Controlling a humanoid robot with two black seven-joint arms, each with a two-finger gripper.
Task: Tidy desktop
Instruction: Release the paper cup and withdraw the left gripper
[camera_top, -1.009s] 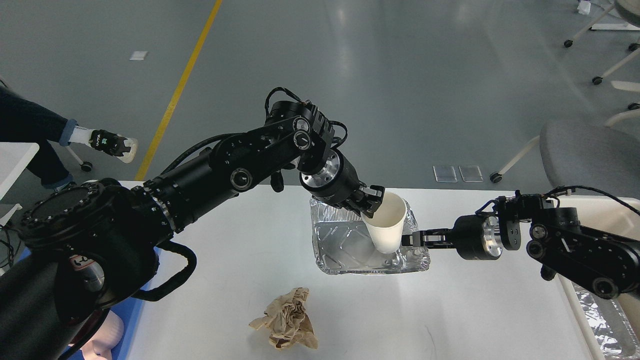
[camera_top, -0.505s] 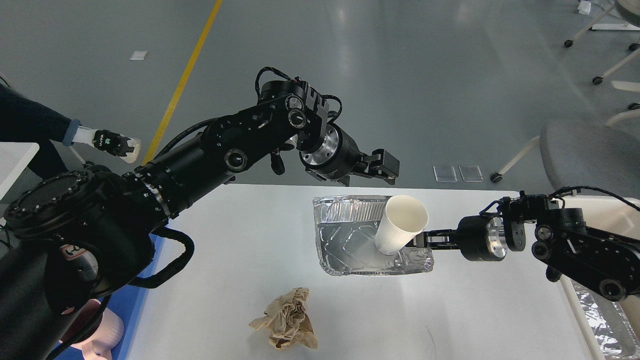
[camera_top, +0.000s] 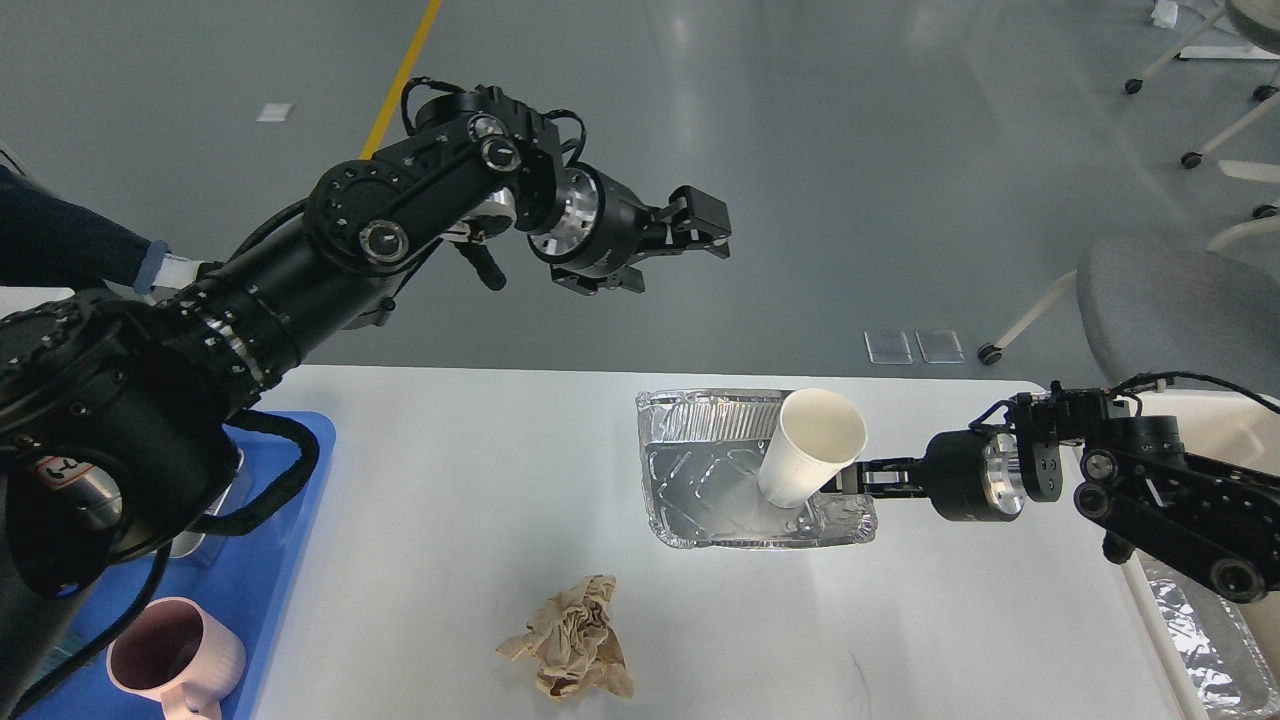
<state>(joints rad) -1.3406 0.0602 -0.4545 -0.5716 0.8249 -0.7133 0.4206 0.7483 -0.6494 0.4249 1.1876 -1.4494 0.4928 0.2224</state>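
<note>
Held above the white desktop is a foil tray with a white paper cup leaning in its right end. A crumpled brown paper ball lies near the front edge. My left gripper is open and empty, raised high above the desktop's far edge, up and left of the cup. My right gripper comes in from the right and is shut on the foil tray's right rim, just beside the cup's base.
A blue tray at the left edge holds a pink mug. A beige bin with foil inside stands at the right edge. A grey chair is beyond the table's right corner.
My left gripper let go of the cup, opened, and rose up and to the left. The cup now leans in the tray. My right gripper carried the tray slightly right.
</note>
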